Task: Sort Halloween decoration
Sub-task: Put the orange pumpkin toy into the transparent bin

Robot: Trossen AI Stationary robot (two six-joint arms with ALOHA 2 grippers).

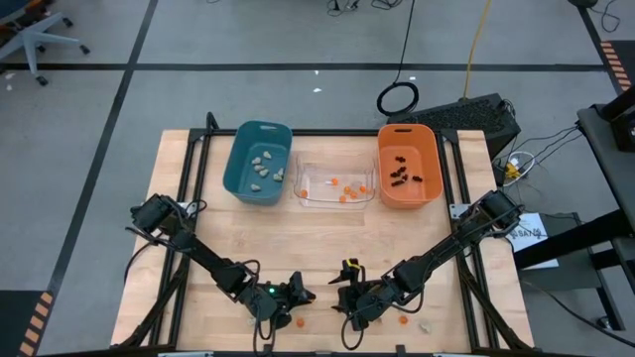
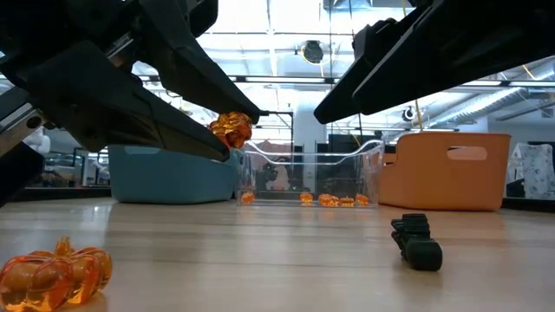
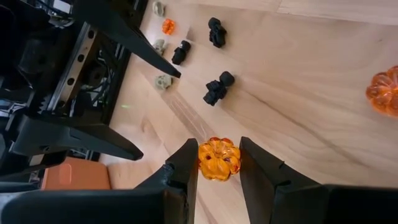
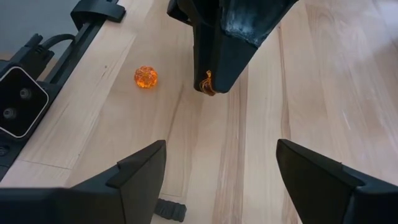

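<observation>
Overhead, table-level, two wrist cams — close.

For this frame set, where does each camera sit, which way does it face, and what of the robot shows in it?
High view: overhead, straight down on the wooden table; both arms, three bins.
Low view: table height, facing the clear plastic bin; arms overhead.
Left wrist view: past the left gripper, shut on a translucent orange pumpkin trinket.
Right wrist view: past the open right gripper toward the left gripper.
Shared: the held pumpkin shows in the low view and both wrist views.
</observation>
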